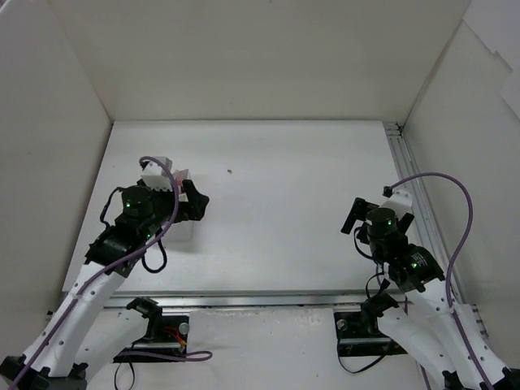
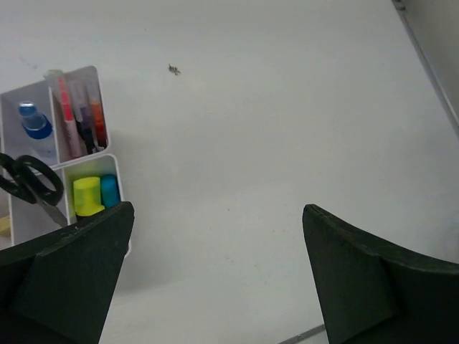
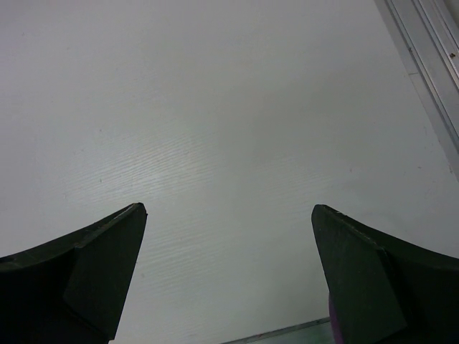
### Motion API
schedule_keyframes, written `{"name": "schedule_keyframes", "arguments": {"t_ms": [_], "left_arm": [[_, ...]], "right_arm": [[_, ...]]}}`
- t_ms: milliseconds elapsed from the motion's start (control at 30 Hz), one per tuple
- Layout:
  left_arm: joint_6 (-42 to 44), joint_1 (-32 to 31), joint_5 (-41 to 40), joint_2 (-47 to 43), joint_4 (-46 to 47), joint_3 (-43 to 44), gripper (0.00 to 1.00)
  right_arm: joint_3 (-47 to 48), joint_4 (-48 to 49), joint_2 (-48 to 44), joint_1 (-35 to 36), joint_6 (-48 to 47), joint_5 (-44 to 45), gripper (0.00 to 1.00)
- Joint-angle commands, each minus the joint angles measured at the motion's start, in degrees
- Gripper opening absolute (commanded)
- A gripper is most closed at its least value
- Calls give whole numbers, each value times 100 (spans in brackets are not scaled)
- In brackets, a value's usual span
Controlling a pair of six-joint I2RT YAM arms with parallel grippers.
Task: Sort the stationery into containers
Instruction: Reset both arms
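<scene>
The white divided container (image 2: 107, 168) stands at the left of the left wrist view. Its compartments hold pink, purple and orange pens (image 2: 80, 118), a blue-capped item (image 2: 34, 125), black-handled scissors (image 2: 29, 179), and highlighters showing a yellow end (image 2: 87, 195) and a blue end (image 2: 109, 190). My left gripper (image 2: 217, 208) is open and empty just to the right of the container, over bare table. In the top view the left gripper (image 1: 195, 201) covers most of the container (image 1: 184, 231). My right gripper (image 3: 229, 208) (image 1: 353, 215) is open and empty at the table's right side.
A small dark speck (image 2: 173, 69) (image 1: 230, 171) lies on the white table beyond the container. An aluminium rail (image 1: 406, 179) (image 3: 423, 36) runs along the right edge and another (image 1: 244, 299) along the front. White walls enclose the table on three sides.
</scene>
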Motion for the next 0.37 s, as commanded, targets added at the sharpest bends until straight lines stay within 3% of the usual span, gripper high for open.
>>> {"name": "schedule_keyframes", "arguments": {"t_ms": [0, 333], "left_arm": [[153, -515, -406, 420, 300, 105, 99], [206, -1045, -1154, 35, 230, -61, 99]], "right_arm": [[317, 30, -71, -34, 132, 238, 98], [124, -58, -783, -34, 124, 45, 98]]}}
